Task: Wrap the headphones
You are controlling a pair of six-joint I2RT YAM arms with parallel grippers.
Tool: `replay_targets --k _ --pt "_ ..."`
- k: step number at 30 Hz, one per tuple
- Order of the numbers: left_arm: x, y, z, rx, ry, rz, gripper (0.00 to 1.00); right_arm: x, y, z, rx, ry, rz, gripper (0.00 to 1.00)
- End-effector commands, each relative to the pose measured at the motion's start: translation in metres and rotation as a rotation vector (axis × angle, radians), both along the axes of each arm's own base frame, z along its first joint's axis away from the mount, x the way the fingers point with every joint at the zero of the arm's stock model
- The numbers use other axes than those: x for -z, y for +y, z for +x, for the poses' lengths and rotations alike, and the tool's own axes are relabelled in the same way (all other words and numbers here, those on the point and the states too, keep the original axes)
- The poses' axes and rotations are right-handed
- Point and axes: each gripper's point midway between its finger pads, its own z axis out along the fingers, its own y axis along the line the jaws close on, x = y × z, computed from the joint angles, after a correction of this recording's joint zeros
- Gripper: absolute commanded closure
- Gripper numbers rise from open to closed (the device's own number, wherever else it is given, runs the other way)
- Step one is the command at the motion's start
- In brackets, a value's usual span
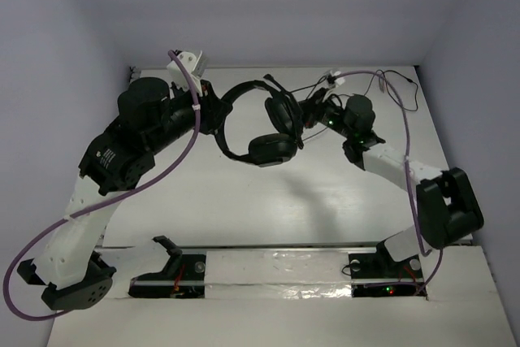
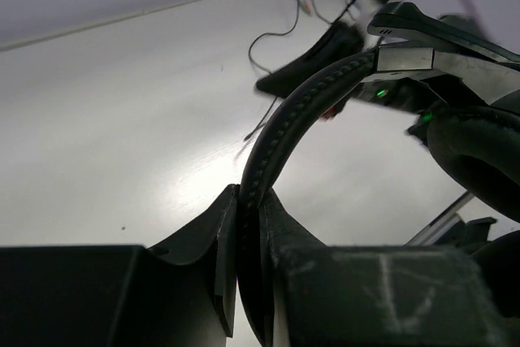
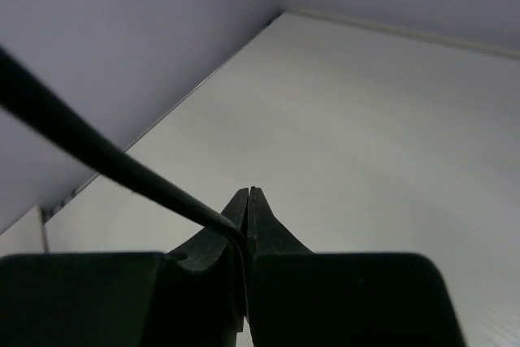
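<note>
The black headphones (image 1: 272, 148) hang above the table at the back middle. My left gripper (image 1: 218, 116) is shut on their thin headband (image 2: 302, 110), and in the left wrist view the band runs up out of the closed jaws (image 2: 249, 201) toward an earcup (image 2: 479, 160). My right gripper (image 1: 312, 110) sits just right of the earcups. In the right wrist view it (image 3: 249, 193) is shut on the thin dark cable (image 3: 97, 148), which stretches away to the upper left. The rest of the cable (image 1: 390, 79) lies in loose loops on the table at the back right.
Thick purple robot cables (image 1: 183, 152) (image 1: 406, 132) arc beside both arms. Lilac walls (image 1: 73, 54) close in the white table (image 1: 244, 201) on the left, back and right. The arm bases (image 1: 171, 270) (image 1: 382, 266) stand at the near edge.
</note>
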Motion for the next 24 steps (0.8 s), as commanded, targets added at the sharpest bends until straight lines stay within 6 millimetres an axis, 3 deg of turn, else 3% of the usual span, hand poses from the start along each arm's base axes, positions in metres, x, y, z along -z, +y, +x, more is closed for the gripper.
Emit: replay_targets --k 1,3,4,6,9,14,17,20,21,24 --pt "0.003 0.017 0.003 -0.083 -0.031 -0.007 1.00 -0.063 -0.052 0.022 0.284 -0.129 0.013 1.00" --pt "0.028 0.026 0.009 -0.137 0.005 0.048 1.00 -0.100 -0.103 0.044 0.556 -0.145 0.032 1.00" --pt "0.036 0.031 0.012 -0.167 0.015 0.067 1.00 -0.095 -0.107 0.046 0.568 -0.130 0.020 1.00" --pt "0.044 0.041 0.015 -0.228 0.022 0.089 1.00 -0.127 -0.134 0.044 0.678 -0.164 0.060 1.00" --pt "0.051 0.061 0.022 -0.337 0.031 0.129 1.00 -0.141 -0.156 0.038 0.786 -0.156 0.061 1.00" --pt "0.057 0.069 0.024 -0.380 0.037 0.161 1.00 -0.132 -0.189 0.040 0.934 -0.112 0.011 1.00" --pt "0.065 0.073 0.025 -0.400 0.049 0.187 1.00 -0.120 -0.192 0.051 0.964 -0.076 -0.047 1.00" --pt "0.068 0.073 0.024 -0.390 0.050 0.202 1.00 -0.120 -0.197 0.059 0.991 -0.072 -0.041 1.00" --pt "0.070 0.072 0.023 -0.379 0.054 0.211 1.00 -0.118 -0.206 0.062 1.035 -0.054 -0.052 1.00" --pt "0.091 0.092 0.027 -0.472 0.092 0.321 1.00 -0.146 -0.229 0.055 1.108 -0.090 0.011 1.00"
